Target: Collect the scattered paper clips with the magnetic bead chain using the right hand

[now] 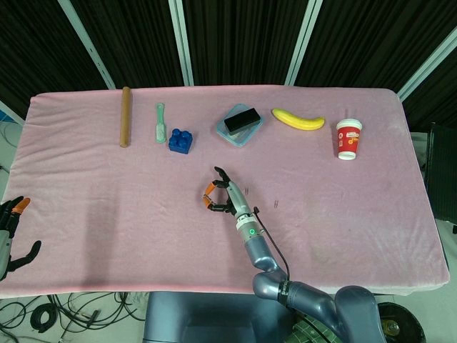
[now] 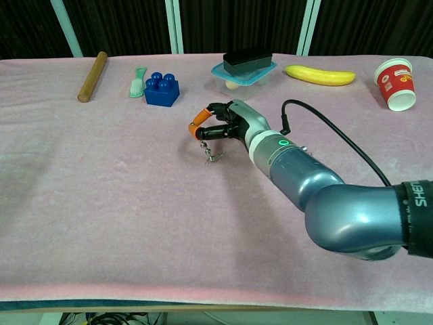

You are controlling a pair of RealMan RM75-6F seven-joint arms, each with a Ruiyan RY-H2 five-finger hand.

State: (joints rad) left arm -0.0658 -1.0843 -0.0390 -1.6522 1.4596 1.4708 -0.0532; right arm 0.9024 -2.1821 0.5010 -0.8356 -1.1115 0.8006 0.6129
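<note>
Just below the blue block (image 2: 161, 89) and a little to its right, the right hand (image 2: 220, 123) pinches the magnetic bead chain (image 2: 205, 144), which hangs straight down from the fingertips with paper clips (image 2: 212, 158) clinging at its lower end, just above the pink cloth (image 2: 101, 203). Two loose clips (image 1: 276, 205) lie farther from the blue block, on the wrist side of the hand and well apart from the chain, so the next sweep would likely run back that way. Far off at the table's near left corner, the left hand (image 1: 13, 239) rests with fingers spread, holding nothing.
</note>
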